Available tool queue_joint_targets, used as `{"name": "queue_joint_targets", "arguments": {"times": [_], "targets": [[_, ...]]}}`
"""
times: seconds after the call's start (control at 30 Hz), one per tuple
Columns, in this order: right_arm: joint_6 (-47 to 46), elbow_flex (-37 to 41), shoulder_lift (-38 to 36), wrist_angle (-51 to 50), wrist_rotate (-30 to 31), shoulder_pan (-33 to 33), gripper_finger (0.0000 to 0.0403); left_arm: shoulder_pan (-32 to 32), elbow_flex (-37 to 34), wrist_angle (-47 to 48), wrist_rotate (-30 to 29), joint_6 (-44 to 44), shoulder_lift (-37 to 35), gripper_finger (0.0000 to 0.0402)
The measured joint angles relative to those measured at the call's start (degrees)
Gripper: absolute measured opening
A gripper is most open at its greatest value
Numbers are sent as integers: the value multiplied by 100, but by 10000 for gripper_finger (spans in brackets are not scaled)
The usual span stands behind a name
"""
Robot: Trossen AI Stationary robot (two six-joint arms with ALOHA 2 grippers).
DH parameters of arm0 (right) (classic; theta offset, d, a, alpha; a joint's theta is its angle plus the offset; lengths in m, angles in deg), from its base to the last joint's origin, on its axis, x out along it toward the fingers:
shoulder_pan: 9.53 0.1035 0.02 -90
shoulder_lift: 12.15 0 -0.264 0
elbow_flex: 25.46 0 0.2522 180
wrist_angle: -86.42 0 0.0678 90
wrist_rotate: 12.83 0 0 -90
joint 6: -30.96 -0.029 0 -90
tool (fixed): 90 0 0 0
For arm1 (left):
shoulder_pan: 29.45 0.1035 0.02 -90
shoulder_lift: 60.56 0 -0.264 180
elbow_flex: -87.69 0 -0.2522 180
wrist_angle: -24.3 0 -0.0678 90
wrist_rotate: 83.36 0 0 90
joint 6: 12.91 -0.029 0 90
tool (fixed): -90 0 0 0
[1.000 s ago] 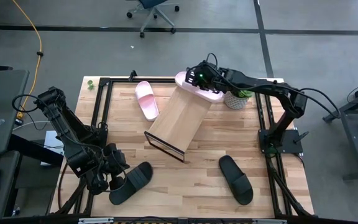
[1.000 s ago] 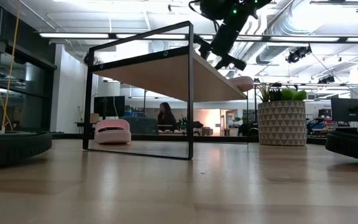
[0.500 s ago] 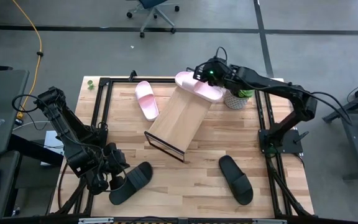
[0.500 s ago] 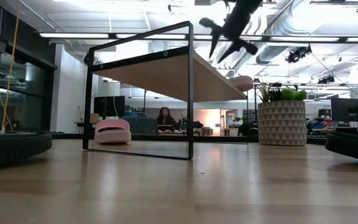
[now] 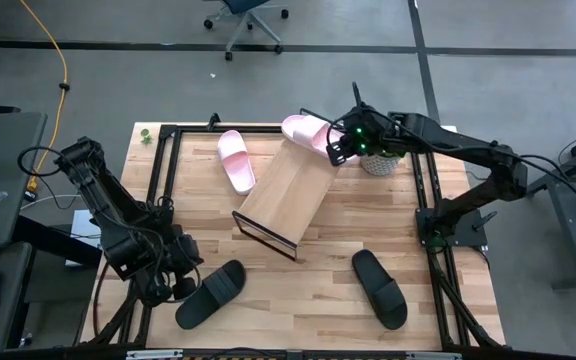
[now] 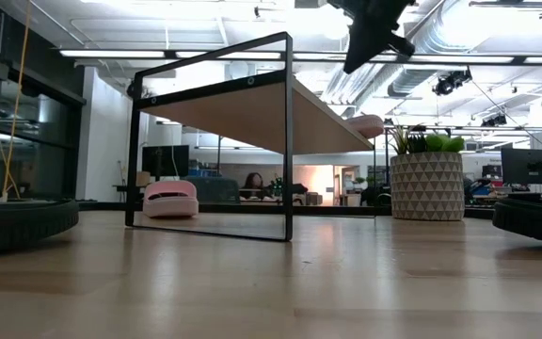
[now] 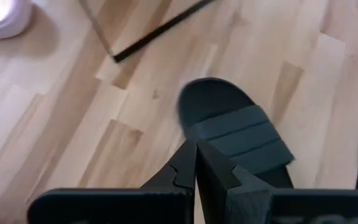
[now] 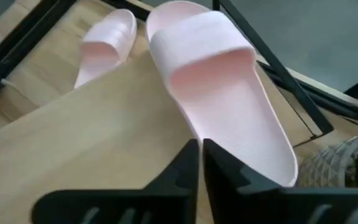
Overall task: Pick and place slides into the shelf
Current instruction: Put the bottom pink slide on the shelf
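The left gripper (image 5: 173,287) hangs in the lower left of the high view with its fingers pressed together and nothing between them. Just to its right in that picture lies a black slide (image 5: 211,293), and this is the nearest slide for this arm. Its long axis runs diagonally, from lower left to upper right. In the left wrist view the same black slide (image 7: 241,138) shows just beyond the fingertips, not touched.

The right gripper (image 5: 340,147) is in the upper middle, also closed and empty, just beside the pink slide (image 5: 311,135) that rests on the upper end of the slanted wooden shelf (image 5: 286,191). The second pink slide (image 5: 236,160) lies on the table left of the shelf. The other black slide (image 5: 380,288) is at the lower right, well apart from both grippers
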Motion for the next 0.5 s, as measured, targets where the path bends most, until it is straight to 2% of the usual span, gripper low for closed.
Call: {"name": "queue_joint_targets", "arguments": {"times": [0.17,0.37,0.5], "targets": [[103,0,237,62,-213,32,22,0,0,618,-87,554,-243,1],[359,0,581,77,-442,31,3,0,-2,1393,-104,1310,-464,1],[365,0,750,73,-605,22,2,0,-2,1517,-104,1385,-547,1]]}}
